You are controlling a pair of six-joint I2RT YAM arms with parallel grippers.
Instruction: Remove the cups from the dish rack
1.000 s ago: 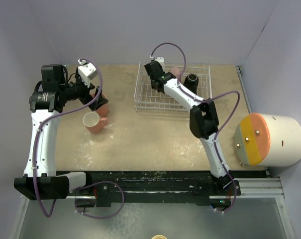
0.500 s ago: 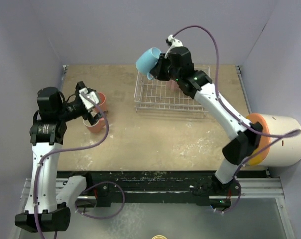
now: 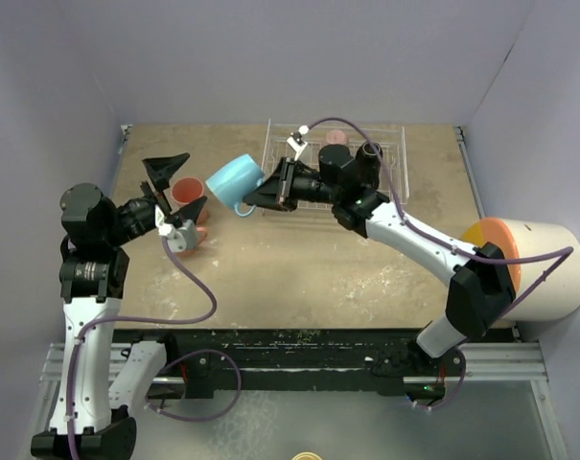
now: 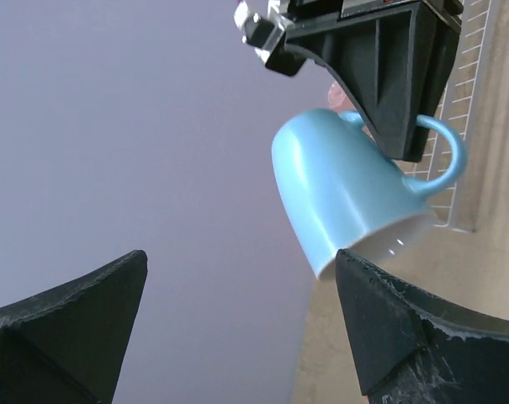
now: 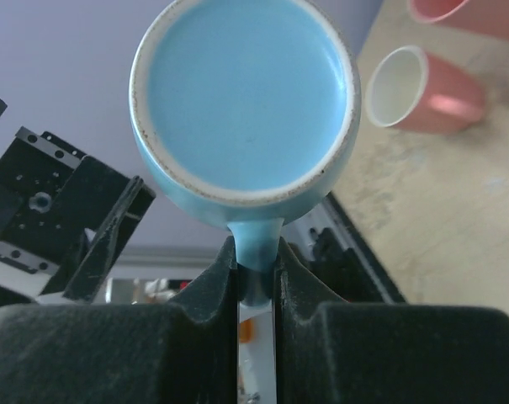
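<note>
My right gripper [image 3: 263, 191] is shut on the handle of the light blue cup [image 3: 234, 180] and holds it in the air just left of the dish rack [image 3: 381, 199]. In the right wrist view the cup's base [image 5: 246, 93] faces the camera and its handle sits pinched in the gripper [image 5: 256, 257]. My left gripper [image 3: 179, 189] is wide open and empty, raised and facing the blue cup [image 4: 347, 194]. Two pink cups [image 3: 186, 189] [image 3: 182, 241] stand on the table under it. A black cup [image 3: 369, 151] and a pink cup [image 3: 336, 139] stay in the rack.
A big white cylinder with an orange end [image 3: 520, 268] lies at the table's right edge. Purple walls close the back and both sides. The right arm [image 3: 414, 235] reaches across in front of the rack. The rack's wires show in the left wrist view [image 4: 469, 101].
My right arm has carried the blue cup up and left, off the rack towards my left gripper. My left gripper has risen from the pink cups and stayed wide open.
</note>
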